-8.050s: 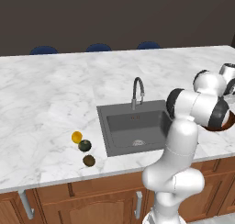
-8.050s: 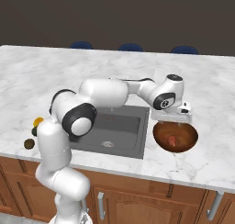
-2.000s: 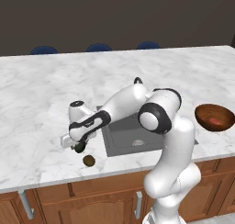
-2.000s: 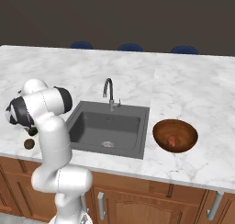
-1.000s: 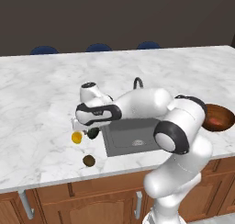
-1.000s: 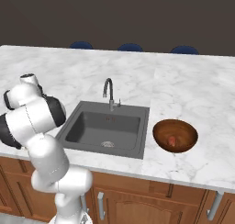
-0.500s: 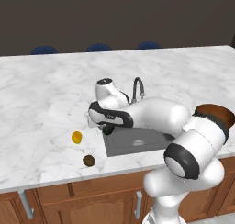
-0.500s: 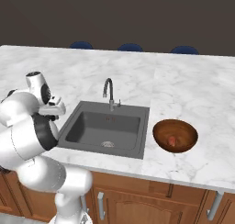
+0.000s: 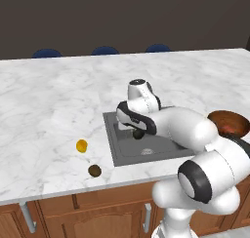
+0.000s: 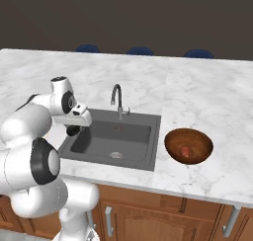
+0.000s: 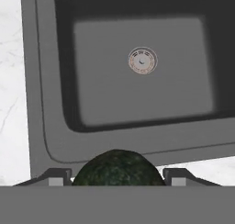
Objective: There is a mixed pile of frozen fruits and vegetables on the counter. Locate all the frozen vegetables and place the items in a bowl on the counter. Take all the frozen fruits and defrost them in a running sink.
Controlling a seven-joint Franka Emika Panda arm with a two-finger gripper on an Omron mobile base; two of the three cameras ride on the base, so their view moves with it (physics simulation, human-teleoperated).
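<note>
My gripper [image 9: 138, 132] is shut on the dark green ball [image 11: 117, 167], a frozen vegetable, and hangs over the left part of the sink [image 10: 123, 136]. In the hand view the ball sits between the fingertips [image 11: 56, 177], with the sink's drain [image 11: 142, 60] beyond it. On the counter [image 9: 49, 110], left of the sink, lie the frozen fruits: the yellow-orange ball [image 9: 81, 145] and the olive-brown ball [image 9: 94, 170]. The wooden bowl [image 10: 197, 139] stands right of the sink with the red-orange piece [image 10: 185, 151] inside it.
The curved dark faucet [image 10: 117, 99] rises at the sink's back edge. Blue stool tops [image 9: 47, 52] line the counter's far side. Brown cabinet fronts [image 10: 148, 215] run below the counter's near edge. My white arm hides part of the bowl [image 9: 227, 121] in the left base view.
The arm has lifted the dark green ball from the pile and swung right with it, from the counter left of the sink to above the sink's left part.
</note>
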